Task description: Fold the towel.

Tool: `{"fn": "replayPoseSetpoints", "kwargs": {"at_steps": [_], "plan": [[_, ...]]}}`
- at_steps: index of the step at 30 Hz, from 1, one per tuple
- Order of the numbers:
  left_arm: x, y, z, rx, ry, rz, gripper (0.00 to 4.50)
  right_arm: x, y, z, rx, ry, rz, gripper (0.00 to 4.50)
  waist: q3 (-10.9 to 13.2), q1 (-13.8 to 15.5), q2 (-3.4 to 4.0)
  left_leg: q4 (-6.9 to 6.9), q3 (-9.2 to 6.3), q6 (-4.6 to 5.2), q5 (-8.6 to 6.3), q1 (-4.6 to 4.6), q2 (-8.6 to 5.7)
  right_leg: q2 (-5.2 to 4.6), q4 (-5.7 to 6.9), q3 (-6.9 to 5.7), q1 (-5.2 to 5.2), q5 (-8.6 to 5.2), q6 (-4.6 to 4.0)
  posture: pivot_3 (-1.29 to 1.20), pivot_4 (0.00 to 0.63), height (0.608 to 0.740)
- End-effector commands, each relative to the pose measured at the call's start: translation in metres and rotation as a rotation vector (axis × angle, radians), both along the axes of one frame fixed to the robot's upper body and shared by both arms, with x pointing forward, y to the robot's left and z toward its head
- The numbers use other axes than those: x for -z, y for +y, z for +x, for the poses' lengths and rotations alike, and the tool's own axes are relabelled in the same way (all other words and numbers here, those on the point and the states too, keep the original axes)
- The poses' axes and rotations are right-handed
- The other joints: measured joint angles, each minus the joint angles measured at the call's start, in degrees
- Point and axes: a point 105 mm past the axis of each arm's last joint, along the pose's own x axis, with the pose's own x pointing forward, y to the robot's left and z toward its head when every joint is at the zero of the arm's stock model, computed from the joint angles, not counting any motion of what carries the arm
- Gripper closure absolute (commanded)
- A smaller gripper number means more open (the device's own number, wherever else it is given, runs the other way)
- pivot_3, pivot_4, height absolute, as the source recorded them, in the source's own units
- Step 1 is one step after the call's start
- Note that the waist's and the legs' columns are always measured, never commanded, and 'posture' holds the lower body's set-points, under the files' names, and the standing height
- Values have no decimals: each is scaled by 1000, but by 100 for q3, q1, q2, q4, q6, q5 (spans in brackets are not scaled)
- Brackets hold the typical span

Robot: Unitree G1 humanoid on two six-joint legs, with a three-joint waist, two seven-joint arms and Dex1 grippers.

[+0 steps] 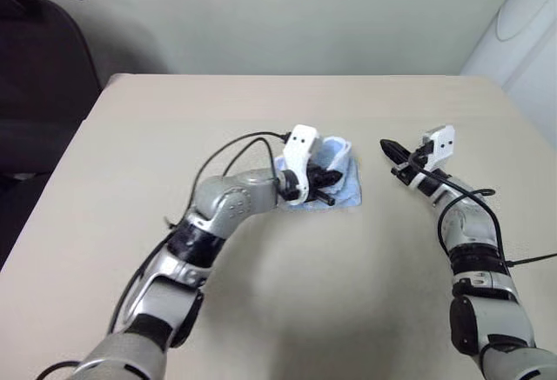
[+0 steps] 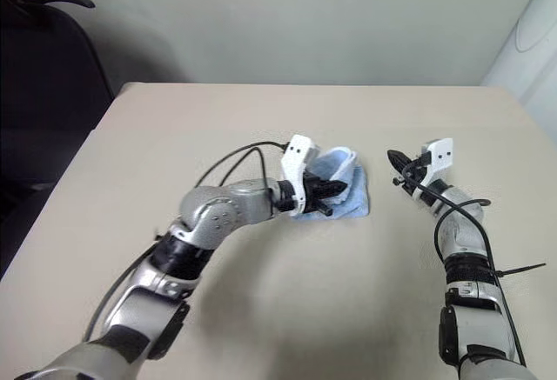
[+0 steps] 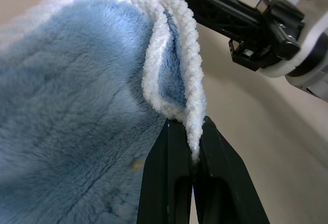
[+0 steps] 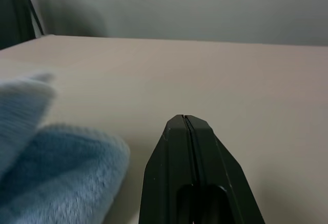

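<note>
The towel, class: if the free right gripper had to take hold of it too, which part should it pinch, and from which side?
Probably the white stitched edge of the towel on its right, coming in from the right. The left gripper is shut on that hem from the left, lifting a fold off the table. The right gripper waits shut and empty beside it and would need to open.

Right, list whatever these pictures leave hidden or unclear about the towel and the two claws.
- Small light-blue terry towel: in the eye views the left arm covers its near-left part, so how many layers are folded is unclear.
- Left claw: its wrist view cuts off the finger bases.
- Right claw: shut; that wrist view blurs the towel and cuts it at the edge.
</note>
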Motion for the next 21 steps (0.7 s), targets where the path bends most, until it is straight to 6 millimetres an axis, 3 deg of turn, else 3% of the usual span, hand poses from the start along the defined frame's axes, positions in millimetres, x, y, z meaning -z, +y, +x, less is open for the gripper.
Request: {"fn": "replayPoseSetpoints", "kwargs": {"at_steps": [1, 5, 8, 16, 20, 21], "plan": [[-6, -15, 4, 43, -47, 5, 4467, -19, -13, -5, 49, -71, 25, 4500, 0, -1, 0, 0, 1, 0, 1, 0, 0, 0, 0, 1, -1, 1, 1, 0, 150, 740], [0, -23, 0, 80, -35, 6, 4467, -18, -16, -8, 67, -70, 26, 4500, 0, -2, 0, -1, 4, 2, 1, 1, 0, 0, 0, 10, -2, 3, 5, 0, 150, 740], [2, -24, -1, 83, -13, -15, 3796, -19, -17, -8, 76, -69, 29, 4500, 0, 3, 0, 0, 5, 3, 1, 1, 0, 0, 0, 13, -2, 3, 6, 0, 150, 740], [-21, -8, -8, 76, -30, -170, 1026, -21, -7, -6, 29, -68, -4, 4500, 0, 0, 0, 3, 8, 5, 2, 2, 0, 1, 1, 15, -3, 5, 8, 0, 150, 740], [-38, 16, -11, 28, -95, -223, 1026, -27, 3, -10, -46, -76, -45, 4500, 0, 0, 0, 7, 7, 5, 2, 2, 0, 1, 2, 14, -1, 5, 8, 0, 150, 740], [-40, 26, -8, -8, -118, -220, 1239, -29, 7, -12, -76, -80, -67, 4500, 0, 1, 0, 9, 9, 5, 2, 2, 0, 1, 2, 14, -2, 5, 8, 0, 150, 740]]}}
